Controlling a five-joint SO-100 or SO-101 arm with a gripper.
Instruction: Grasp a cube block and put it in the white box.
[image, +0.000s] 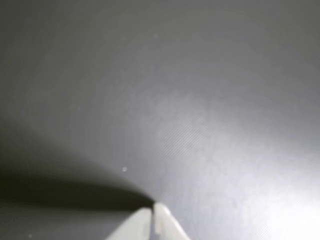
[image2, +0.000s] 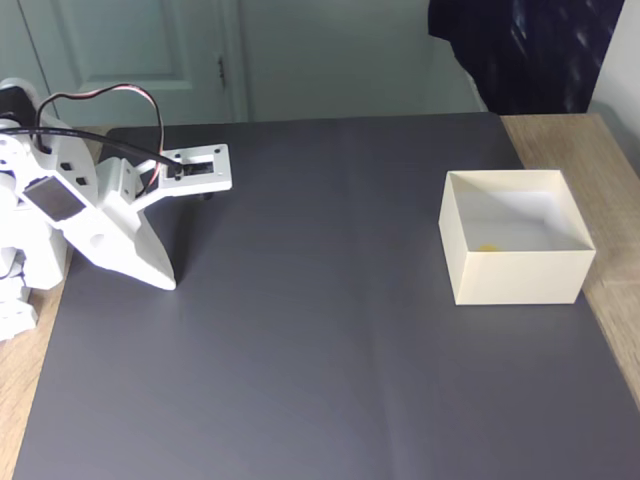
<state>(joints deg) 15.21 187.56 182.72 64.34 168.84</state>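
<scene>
A: What carries everything?

B: A dark grey mat (image2: 330, 330) over a wooden tabletop (image2: 610, 300); bare wood shows along the right edge and at the near left corner in the fixed view.

A: And the arm?

B: The white arm (image2: 60, 215) sits folded at the mat's left edge, its base partly off the mat. The forearm slopes down toward the mat and the gripper (image2: 165, 280) points downward, tip touching or just above the surface near the left edge. Red and black wires loop over the top.

A: The fingers?

B: In the wrist view the gripper (image: 152, 210) has its two pale fingertips (image: 162, 220) pressed together, nothing between them.

A: The box?

B: The white box (image2: 515, 280) stands near the mat's right edge, well apart from the arm, open side up.

A: The cube?

B: A small yellow patch inside, low against the front wall, looks like the cube block (image2: 487, 248); it is mostly hidden.
</scene>
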